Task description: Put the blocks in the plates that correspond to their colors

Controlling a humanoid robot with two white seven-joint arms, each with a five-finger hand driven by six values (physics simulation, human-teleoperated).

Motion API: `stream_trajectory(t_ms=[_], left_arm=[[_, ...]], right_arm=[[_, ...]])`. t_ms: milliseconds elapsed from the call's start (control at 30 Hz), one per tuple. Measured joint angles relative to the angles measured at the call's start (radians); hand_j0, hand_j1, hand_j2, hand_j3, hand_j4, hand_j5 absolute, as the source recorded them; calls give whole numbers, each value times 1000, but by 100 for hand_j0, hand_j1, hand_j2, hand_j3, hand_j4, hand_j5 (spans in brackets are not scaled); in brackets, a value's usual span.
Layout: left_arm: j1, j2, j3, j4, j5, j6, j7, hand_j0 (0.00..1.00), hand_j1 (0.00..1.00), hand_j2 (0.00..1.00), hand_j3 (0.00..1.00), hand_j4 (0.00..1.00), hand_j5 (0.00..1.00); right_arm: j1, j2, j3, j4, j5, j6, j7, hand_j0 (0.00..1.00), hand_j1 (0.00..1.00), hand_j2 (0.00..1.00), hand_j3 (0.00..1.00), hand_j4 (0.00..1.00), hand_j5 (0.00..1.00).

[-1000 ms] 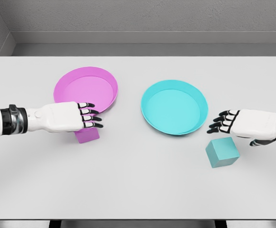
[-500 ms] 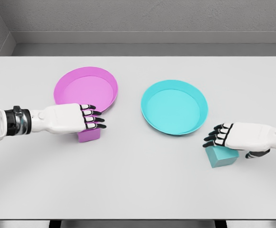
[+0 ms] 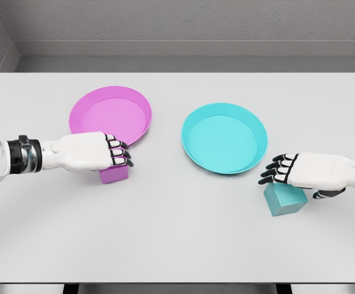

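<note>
Left hand (image 3: 89,152) over pink block (image 3: 114,174), right hand (image 3: 309,171) over teal block (image 3: 284,200)

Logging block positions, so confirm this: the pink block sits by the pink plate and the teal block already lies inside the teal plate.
Wrong about the teal block: the head view shows it on the table, outside the teal plate, under the right hand. The pink block does sit by the pink plate.

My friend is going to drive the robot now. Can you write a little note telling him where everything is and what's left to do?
Left hand: over the pink block, fingers curling, grasp unclear.
Right hand: over the teal block, fingers extended, not closed on it.
Both blocks sit on the table, pink just in front of the pink plate, teal to the front right of the teal plate.
Done: nothing placed; both plates hold no block.
Left: grasp each block, put it in its matching plate.
</note>
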Motion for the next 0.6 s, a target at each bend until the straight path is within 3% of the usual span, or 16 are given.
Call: stream_trajectory(t_ms=[300, 600], left_arm=[[-26, -2, -2, -3, 5, -3, -4, 33, 33, 33, 33, 33, 33], [-32, 7, -1, -28, 81, -4, -4, 30, 30, 30, 30, 30, 30]], right_arm=[[0, 10, 27, -1, 0, 0, -5, 100, 100, 100, 100, 100, 100], [0, 16, 47, -2, 0, 0, -18, 100, 100, 100, 100, 100, 100]])
